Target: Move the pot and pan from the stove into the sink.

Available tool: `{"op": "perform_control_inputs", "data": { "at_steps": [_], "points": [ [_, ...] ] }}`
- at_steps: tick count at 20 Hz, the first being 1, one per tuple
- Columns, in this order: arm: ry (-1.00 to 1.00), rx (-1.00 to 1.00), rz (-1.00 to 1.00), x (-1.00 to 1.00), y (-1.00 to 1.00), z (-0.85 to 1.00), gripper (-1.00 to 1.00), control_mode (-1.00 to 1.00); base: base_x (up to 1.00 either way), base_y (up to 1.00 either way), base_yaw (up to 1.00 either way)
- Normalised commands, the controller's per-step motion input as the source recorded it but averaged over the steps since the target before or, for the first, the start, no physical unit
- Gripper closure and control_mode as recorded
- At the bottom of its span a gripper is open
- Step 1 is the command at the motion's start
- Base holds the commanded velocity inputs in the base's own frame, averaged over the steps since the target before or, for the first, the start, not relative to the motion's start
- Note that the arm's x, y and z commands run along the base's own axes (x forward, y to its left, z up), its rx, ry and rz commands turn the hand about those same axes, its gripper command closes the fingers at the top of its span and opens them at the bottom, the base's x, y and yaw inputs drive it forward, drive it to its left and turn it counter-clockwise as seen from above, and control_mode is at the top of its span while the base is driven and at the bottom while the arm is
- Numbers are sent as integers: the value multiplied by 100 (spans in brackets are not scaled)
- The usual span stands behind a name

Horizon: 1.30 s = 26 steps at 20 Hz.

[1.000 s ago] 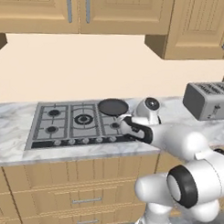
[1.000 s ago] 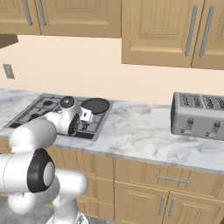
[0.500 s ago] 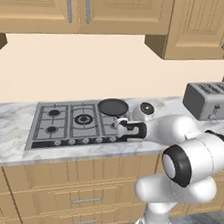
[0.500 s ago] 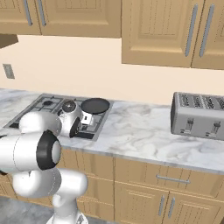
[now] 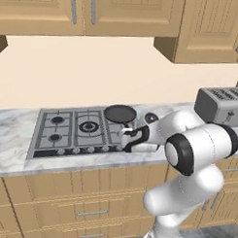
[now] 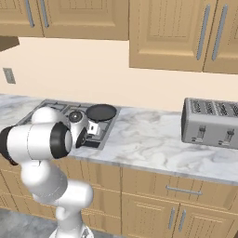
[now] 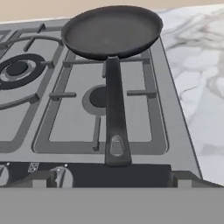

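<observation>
A white robot arm lines its gripper [image 5: 126, 138] up with the long black handle of the pan [image 7: 112, 30] on the stove [image 5: 76, 131] in a simulated kitchen. The pan sits on the far right burner, its handle running straight back toward the near edge of the cooktop and ending just short of the knob row, and judging by the hand view the hand comes in from above, tilted steeply down. The two dark fingertips [image 7: 37, 178] stand wide apart at either side of the handle's end, released and holding nothing, with the handle centred between them but not yet touched. From the base cameras the hand hovers at the stove's near right corner, beside the marble counter [image 6: 153, 139]. A steel toaster [image 6: 211, 122] stands well off to the right under the wooden cabinets [image 6: 176, 32]. The likely next step is to lower onto the handle and clench before any lift.
</observation>
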Motion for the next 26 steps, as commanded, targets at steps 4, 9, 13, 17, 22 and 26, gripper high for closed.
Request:
{"op": "perform_control_inputs", "data": {
  "at_steps": [4, 9, 13, 17, 22, 26],
  "points": [
    [0, 0, 0, 23, 0, -23, -100, -100, 0, 0, 0],
    [0, 0, 0, 23, 0, -22, -100, -100, 0, 0, 0],
    [0, 0, 0, 21, 0, -19, -100, -100, 0, 0, 0],
    [0, 0, 0, 6, 0, -5, 100, -100, 0, 0, 0],
    [0, 0, 0, 0, 0, 0, 100, -100, 0, 0, 0],
    [0, 0, 0, 0, 0, 0, 100, -100, 0, 0, 0]
  ]
}}
